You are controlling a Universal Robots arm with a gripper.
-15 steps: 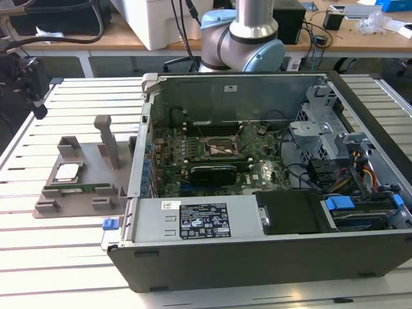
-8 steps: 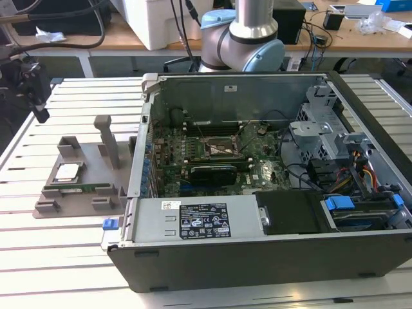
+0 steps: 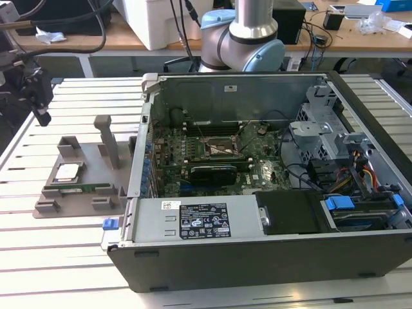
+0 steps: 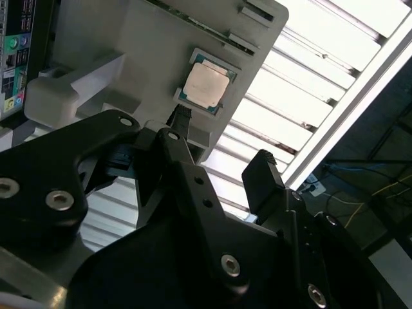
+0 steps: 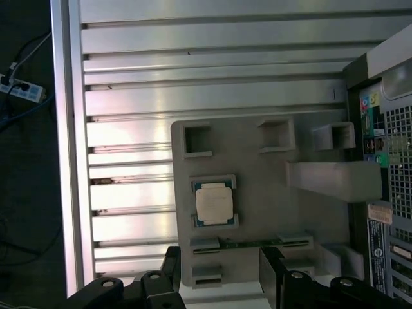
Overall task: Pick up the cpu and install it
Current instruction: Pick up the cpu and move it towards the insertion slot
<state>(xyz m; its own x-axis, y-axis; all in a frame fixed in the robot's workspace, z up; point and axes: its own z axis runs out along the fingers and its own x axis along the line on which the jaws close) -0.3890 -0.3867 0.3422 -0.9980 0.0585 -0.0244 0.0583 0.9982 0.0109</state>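
Silver-topped square cpu [image 3: 67, 172], lying flat in a shallow seat on a grey plastic holder tray [image 3: 89, 168]. The tray sits on the slatted aluminium worktop [image 3: 71, 257] at the exterior view's left, just beside the open black computer case [image 3: 257, 248].

In both wrist views the cpu [image 4: 205, 87] [image 5: 214, 203] shows a bright metal lid with a thin darker rim. Low grey lips of the tray close on two opposite sides, and the other two sides are free. A long narrow green memory stick [image 5: 248, 243] lies in a slot just beside it on the same tray.

The black two-fingered hand [image 3: 40, 103] hangs in the air at the exterior view's left, beyond the tray and apart from the cpu. In the second wrist view the hand [image 4: 222, 145] is released: its fingers stand spread with nothing between them.

Handling, as a judgement:
- **Weight and stiffness:** the chip looks light, thin and stiff, so it should not bend in a grip.
- **Surface:** the polished lid is probably slippery and offers little height to pinch.
- **Fragility:** the underside is likely delicate, so a drop or a tilt would be costly.
- **Where to hold:** the sound place is the two free edges of the rim, pinched squarely and gently, with the chip kept level.
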